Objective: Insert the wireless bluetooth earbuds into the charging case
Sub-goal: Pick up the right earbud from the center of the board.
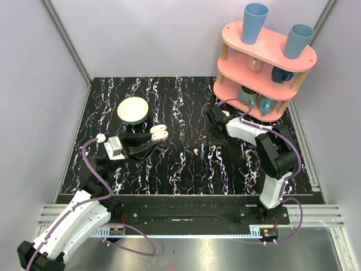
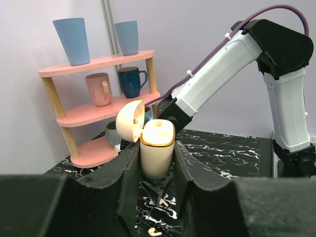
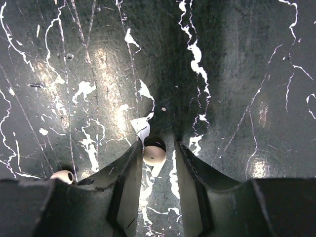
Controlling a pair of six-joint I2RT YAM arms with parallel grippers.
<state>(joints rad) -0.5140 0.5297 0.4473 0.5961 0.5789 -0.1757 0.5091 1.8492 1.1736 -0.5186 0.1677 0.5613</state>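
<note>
**Charging case and earbuds at the pick-up stage.** The charging case [image 2: 157, 159] is at centre of the left wrist view, clamped by its lower body between the pressed-in jaws of the left gripper [image 2: 155, 148]. It stands upright with its long axis vertical and its mouth facing the top of the frame. The lid [image 2: 130, 121] is swung open toward the left.

The case looks rigid, smooth and light. Holding it low on the flanks leaves the mouth free. A side push at the rim would probably tip it in that grip.

The first earbud [image 3: 154, 155] lies on the marbled tabletop [image 1: 169, 169], at lower centre of the right wrist view. The right gripper [image 3: 159, 148] straddles it with its jaws partly spread. The left-hand jaw is at or against the bud, and a gap shows at the other, so it is not yet pinched.

The bud's rounded head, with a dark tip, points to the top of the frame. Its stem seems to trail down between the jaws, so the long axis would run along the fingers, though marble streaks blur this.

The second earbud [image 3: 63, 176] rests at lower left, well apart.

Both buds appear hard, glossy and very light, so they are likely to slip or shoot out under a squeeze. The rounded head, pinched across its widest part, is probably the safest place to hold.
</note>
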